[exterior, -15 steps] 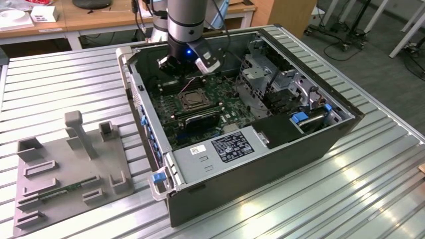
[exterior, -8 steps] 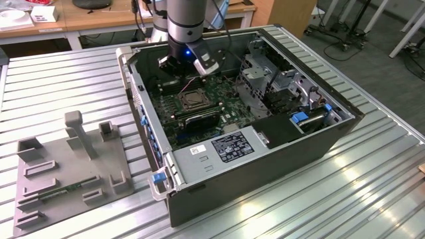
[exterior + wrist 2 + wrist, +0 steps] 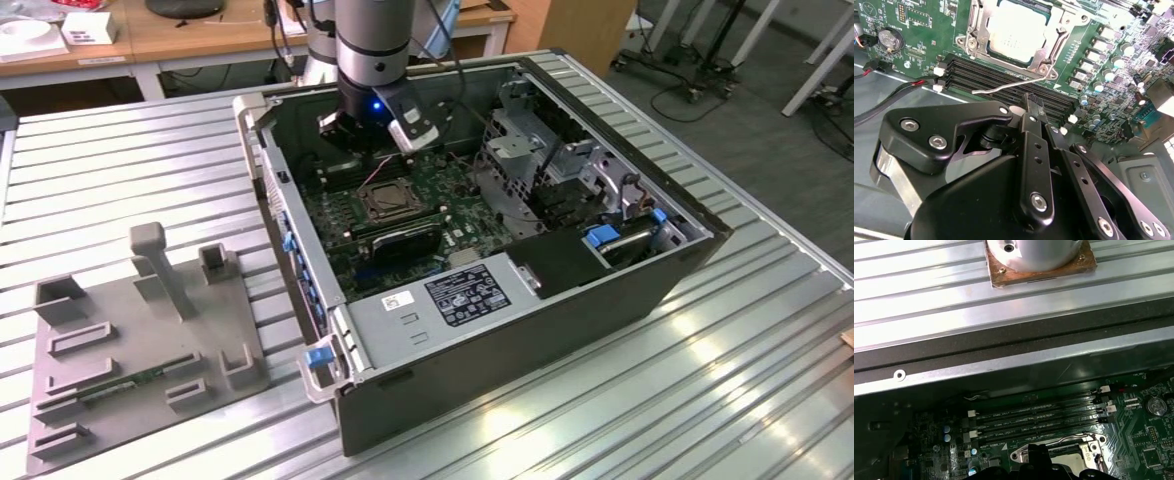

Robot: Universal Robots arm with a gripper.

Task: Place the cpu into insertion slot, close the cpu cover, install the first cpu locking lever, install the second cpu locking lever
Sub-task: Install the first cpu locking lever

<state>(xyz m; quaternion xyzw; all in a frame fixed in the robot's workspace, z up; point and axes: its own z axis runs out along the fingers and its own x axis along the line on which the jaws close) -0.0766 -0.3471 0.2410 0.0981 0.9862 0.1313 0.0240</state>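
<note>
The cpu, with its pale metal face, lies in the insertion slot on the green board inside the open computer case. The silver cpu cover lies flat around it as a frame. A thin wire locking lever sticks out unlatched from the socket's corner over the black memory slots. My gripper hovers just off that lever's free end, above the memory slots, shut and holding nothing. In the exterior view the gripper hangs inside the case at its far end, beyond the socket.
The case walls and the drive cage hem in the board. Red and black cables run near the gripper. A coin battery sits on the board. A grey fixture plate lies on the ribbed table at the exterior view's left.
</note>
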